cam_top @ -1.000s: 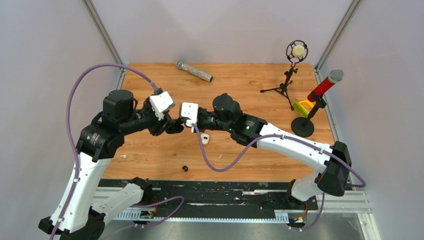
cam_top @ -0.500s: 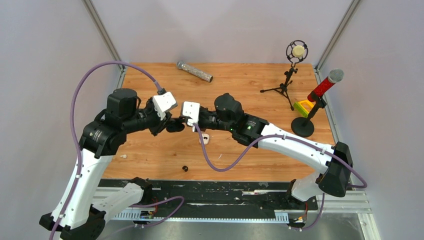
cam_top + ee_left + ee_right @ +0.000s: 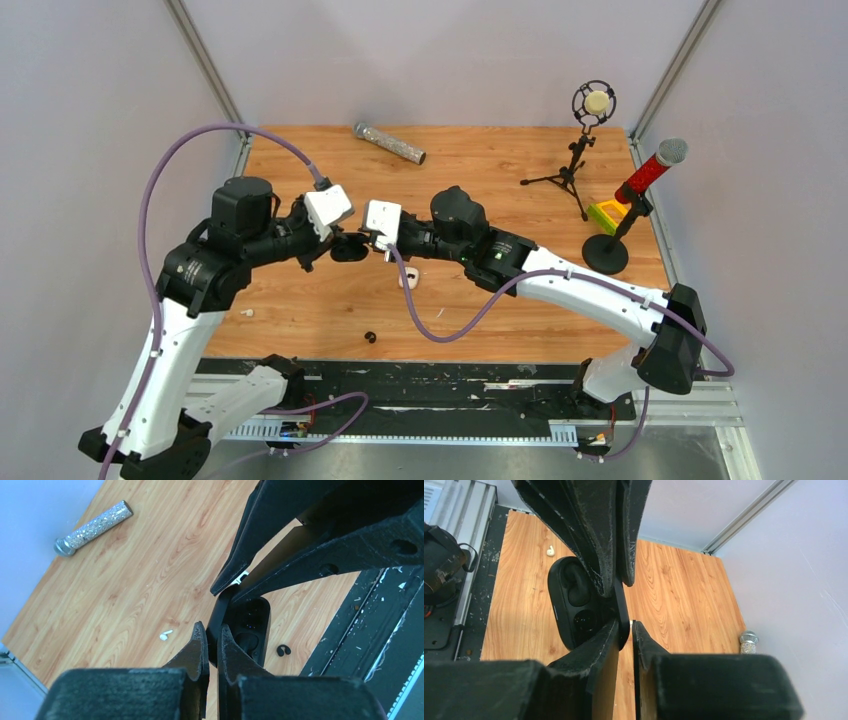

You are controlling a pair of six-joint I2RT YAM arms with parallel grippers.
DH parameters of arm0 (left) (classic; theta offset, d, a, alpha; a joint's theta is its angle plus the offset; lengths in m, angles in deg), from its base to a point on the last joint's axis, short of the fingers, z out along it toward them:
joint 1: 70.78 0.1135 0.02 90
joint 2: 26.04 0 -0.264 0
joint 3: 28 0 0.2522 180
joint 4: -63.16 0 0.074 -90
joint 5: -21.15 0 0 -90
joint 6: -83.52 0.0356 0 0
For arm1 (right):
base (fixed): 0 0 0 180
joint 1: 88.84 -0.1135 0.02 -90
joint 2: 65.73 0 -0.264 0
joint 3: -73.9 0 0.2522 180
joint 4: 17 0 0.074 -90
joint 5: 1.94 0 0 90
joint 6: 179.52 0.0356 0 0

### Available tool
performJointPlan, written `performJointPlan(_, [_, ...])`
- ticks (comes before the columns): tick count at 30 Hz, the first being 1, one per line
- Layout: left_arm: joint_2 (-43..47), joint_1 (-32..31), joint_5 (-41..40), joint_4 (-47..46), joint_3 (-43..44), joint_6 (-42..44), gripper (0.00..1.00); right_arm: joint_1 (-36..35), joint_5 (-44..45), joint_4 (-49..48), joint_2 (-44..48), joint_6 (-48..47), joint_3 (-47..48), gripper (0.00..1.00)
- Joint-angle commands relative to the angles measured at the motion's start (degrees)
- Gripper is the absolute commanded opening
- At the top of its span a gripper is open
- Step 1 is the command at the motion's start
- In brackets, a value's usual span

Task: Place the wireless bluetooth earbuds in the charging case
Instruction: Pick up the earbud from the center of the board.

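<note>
The black charging case [image 3: 252,625] hangs open in mid-air, with one earbud seated and one socket empty. My left gripper [image 3: 212,626] is shut on the case's thin lid edge. My right gripper [image 3: 625,621] reaches in from the opposite side, jaws slightly apart around the same lid, with a slit of daylight beside one finger. From above, the left gripper [image 3: 345,247] and right gripper [image 3: 378,245] meet tip to tip over the table's middle. The whitish earbud [image 3: 165,635] lies on the wood below [image 3: 408,278]. The black earbud [image 3: 283,650] lies by the near edge [image 3: 370,337].
A glittery silver microphone [image 3: 390,143] lies at the back. A tripod microphone [image 3: 585,130], a red microphone on a round stand [image 3: 640,190] and a yellow-green block [image 3: 605,213] stand at the right. A white fleck [image 3: 247,313] lies front left. A purple cable [image 3: 430,325] droops under the right arm.
My left jaws have closed onto the case. My right jaws have eased apart a little. Both arms have hardly shifted.
</note>
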Motion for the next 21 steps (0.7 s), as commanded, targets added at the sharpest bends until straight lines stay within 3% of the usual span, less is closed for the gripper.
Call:
performJointPlan(1, [2.51, 0.14, 0.20, -3.00, -1.09, 1.67, 0.00, 0.58, -0.19, -3.40, 1.65, 1.68, 0.79, 0.25])
performJointPlan(11, [9.67, 0.14, -5.04, -9.57, -10.26, 7.48, 0.00, 2.60, -5.71, -3.54, 3.07, 6.97, 0.44, 0.56])
performJointPlan(18, [15.51, 0.14, -10.14, -15.96, -17.65, 8.36, 0.00, 7.07, -19.37, -3.56, 5.96, 16.30, 0.08, 0.76])
performJointPlan(21, [19.21, 0.14, -13.08, -19.20, -21.83, 7.11, 0.00, 10.06, -23.40, -3.63, 6.05, 23.13, -1.47, 0.80])
